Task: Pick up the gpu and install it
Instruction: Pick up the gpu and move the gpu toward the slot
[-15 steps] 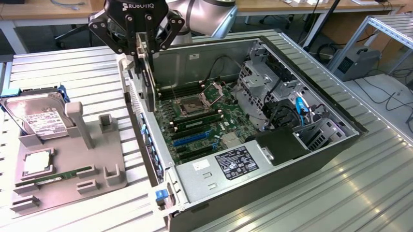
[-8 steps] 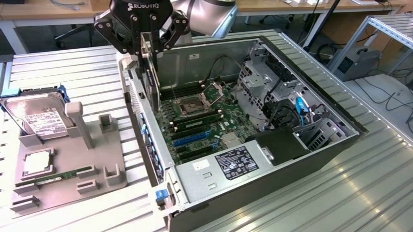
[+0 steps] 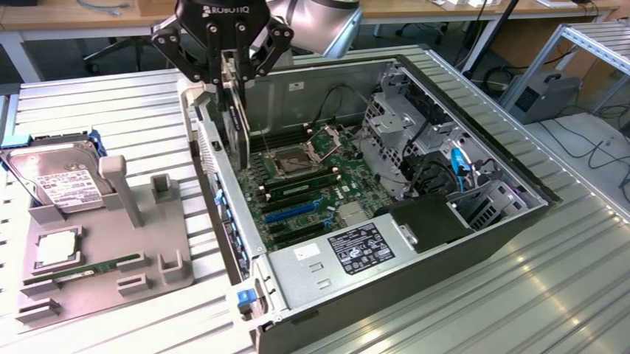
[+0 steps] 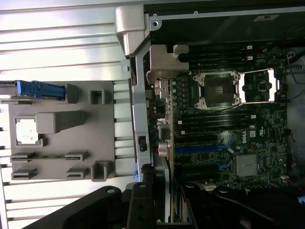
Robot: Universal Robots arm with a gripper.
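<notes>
Over open metal case [image 3: 325, 65]: thin gpu [image 3: 235, 118], jaws clamped.

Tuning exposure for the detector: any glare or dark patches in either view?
Exterior view: glare streaks on the ribbed metal table toward that view's right; the gripper and the gpu it holds read dark against the lit computer case wall. Wrist view: table slats washed near white, the case wall beyond the motherboard sunk in shadow.
</notes>
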